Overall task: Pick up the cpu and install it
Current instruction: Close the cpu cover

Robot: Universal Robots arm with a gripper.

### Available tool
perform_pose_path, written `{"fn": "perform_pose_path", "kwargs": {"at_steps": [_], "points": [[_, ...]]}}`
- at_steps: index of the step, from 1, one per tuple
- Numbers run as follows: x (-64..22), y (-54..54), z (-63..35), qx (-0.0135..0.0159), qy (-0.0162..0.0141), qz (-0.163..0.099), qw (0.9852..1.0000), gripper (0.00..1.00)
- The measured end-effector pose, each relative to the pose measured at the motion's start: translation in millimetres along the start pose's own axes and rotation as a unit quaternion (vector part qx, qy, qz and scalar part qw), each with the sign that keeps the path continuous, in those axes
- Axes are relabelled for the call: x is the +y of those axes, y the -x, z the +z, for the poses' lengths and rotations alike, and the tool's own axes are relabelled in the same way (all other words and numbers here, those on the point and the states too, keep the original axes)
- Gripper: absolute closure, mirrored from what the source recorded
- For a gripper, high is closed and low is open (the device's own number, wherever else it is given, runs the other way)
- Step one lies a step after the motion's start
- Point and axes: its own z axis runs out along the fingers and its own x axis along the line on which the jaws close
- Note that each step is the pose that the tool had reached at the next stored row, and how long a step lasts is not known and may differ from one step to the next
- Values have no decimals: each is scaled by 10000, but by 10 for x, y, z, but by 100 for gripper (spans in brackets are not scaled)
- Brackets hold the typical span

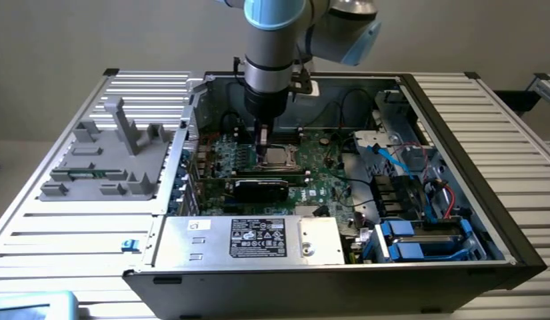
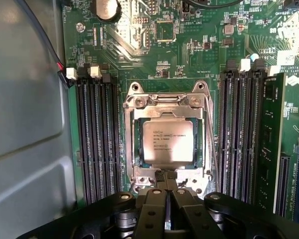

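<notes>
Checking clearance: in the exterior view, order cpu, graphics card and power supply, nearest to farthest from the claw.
1. cpu, directly beneath the claw.
2. graphics card, just camera-side of the cpu.
3. power supply, nearest the camera.

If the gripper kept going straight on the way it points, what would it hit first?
Probably the metal socket frame at the edge of the cpu; the shut gripper hangs over that spot, though depth is unclear.

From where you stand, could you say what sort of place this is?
Probably a computer assembly bench: an open desktop case on a slatted metal table, motherboard exposed, the cpu lying in its socket.
</notes>
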Motion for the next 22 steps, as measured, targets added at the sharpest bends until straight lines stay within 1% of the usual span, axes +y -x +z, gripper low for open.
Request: {"fn": "perform_pose_path", "kwargs": {"at_steps": [4, 15, 18, 20, 22], "points": [[-19, 1, 16, 1, 37, 2, 10000, 89], [-75, 7, 53, 4, 157, 6, 9999, 89], [-86, 8, 59, 5, 182, 8, 9998, 89], [-108, 9, 61, 6, 197, 9, 9998, 89], [-139, 10, 63, 6, 206, 10, 9998, 89]]}}
